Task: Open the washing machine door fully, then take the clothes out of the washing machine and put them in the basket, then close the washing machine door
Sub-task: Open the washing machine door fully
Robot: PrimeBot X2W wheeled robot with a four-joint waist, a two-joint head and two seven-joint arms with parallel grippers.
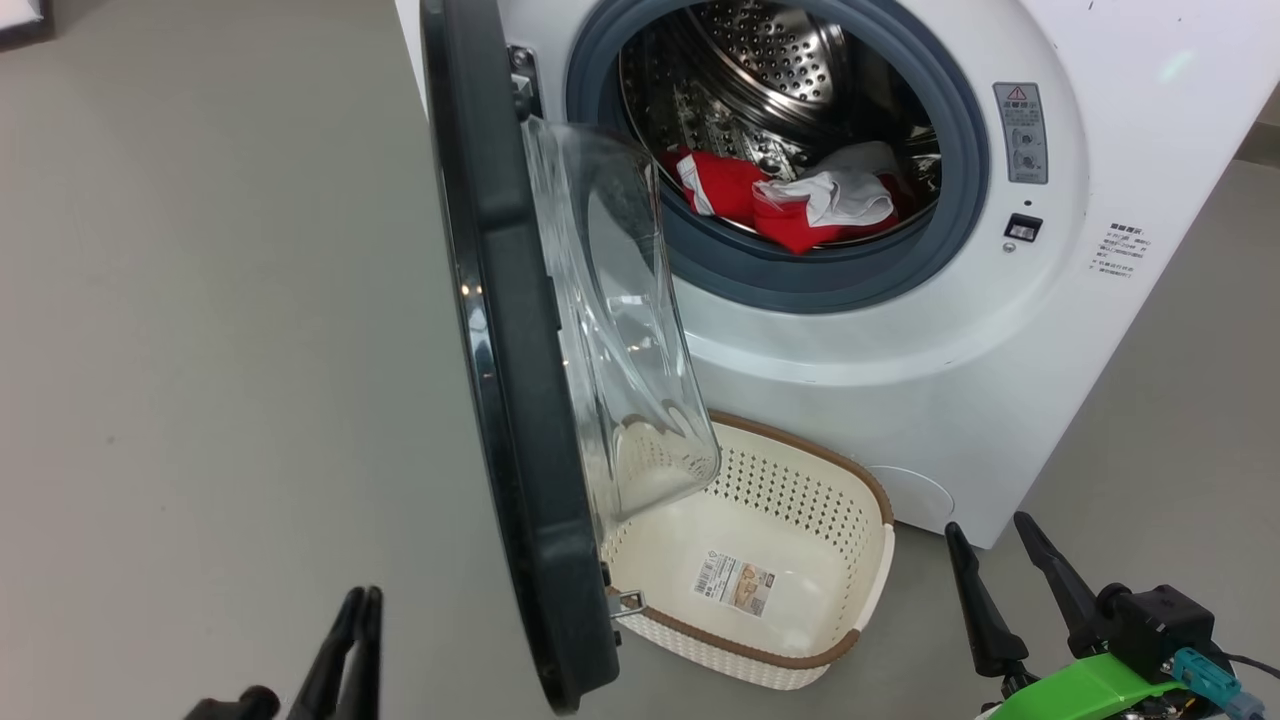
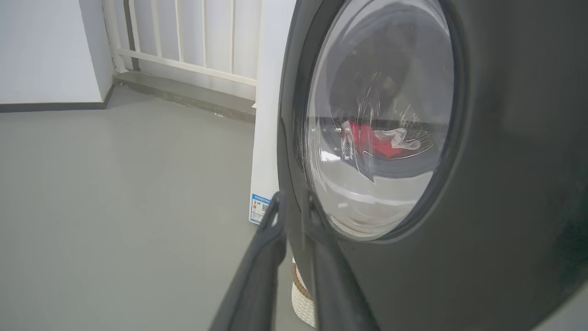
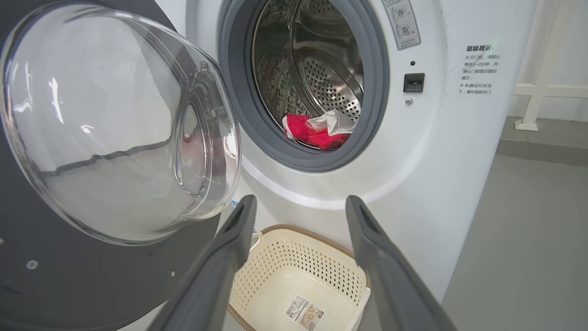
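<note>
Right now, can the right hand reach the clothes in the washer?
Probably yes. The door is swung aside, and nothing sits between the open right hand and the clothes.

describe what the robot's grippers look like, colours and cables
The left gripper and right gripper each have two long, tapering dark jaws. Behind the right one sit a black block, bright green housing and a teal connector with a dark cable.
</note>
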